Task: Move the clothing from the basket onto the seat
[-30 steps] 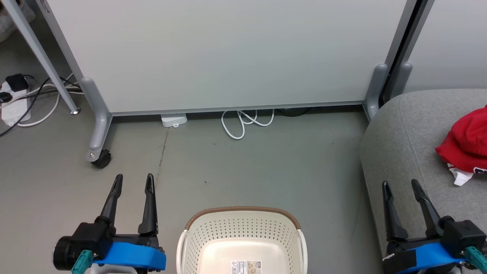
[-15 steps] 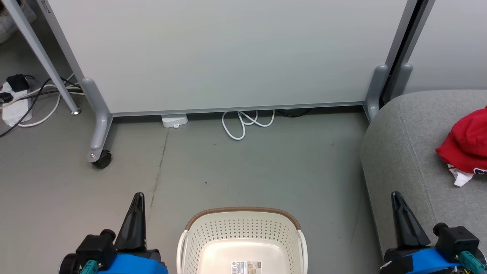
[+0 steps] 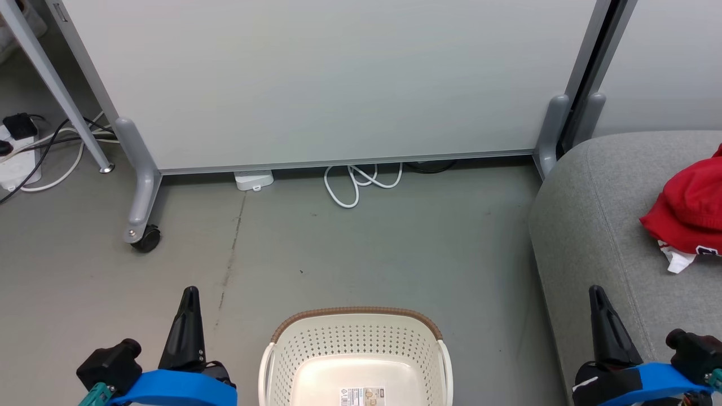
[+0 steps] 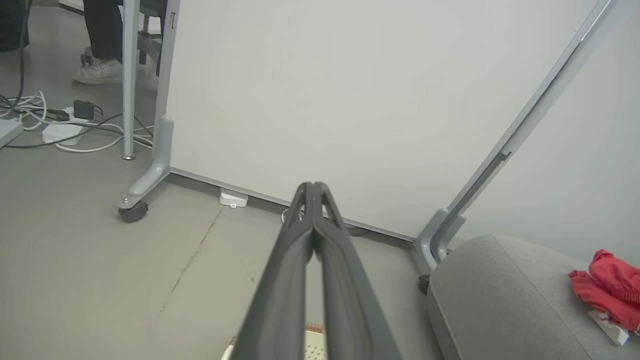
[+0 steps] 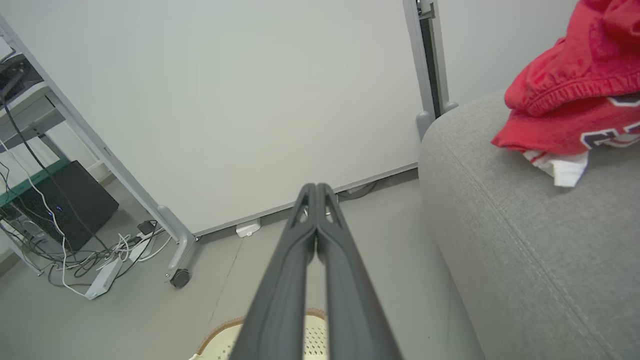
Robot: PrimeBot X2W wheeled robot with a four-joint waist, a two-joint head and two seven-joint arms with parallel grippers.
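Note:
The red clothing [image 3: 689,214] lies bunched on the light-grey seat [image 3: 592,225] at the right, a strip of white lining and dark lettering at its lower edge; it also shows as clothing [image 5: 575,95] on the seat [image 5: 525,260] and clothing [image 4: 607,287] on the seat [image 4: 500,300]. The cream basket [image 3: 352,361] with its brown rim stands on the floor at the bottom centre, holding nothing but a label. My left gripper [image 3: 189,293] is shut with nothing in it, left of the basket. My right gripper [image 3: 597,292] is shut with nothing in it, over the seat's front edge.
A white partition panel [image 3: 338,79] on grey castor feet [image 3: 141,237] runs across the back. A white cable coil [image 3: 361,180] and a small white box [image 3: 254,180] lie at its base. Power strips and cables [image 3: 22,152] crowd the far left. A person's shoe [image 4: 97,72] stands beyond.
Both grippers went from open to shut and dropped lower in the head view. The camera shifted slightly. The clothing and basket stayed put.

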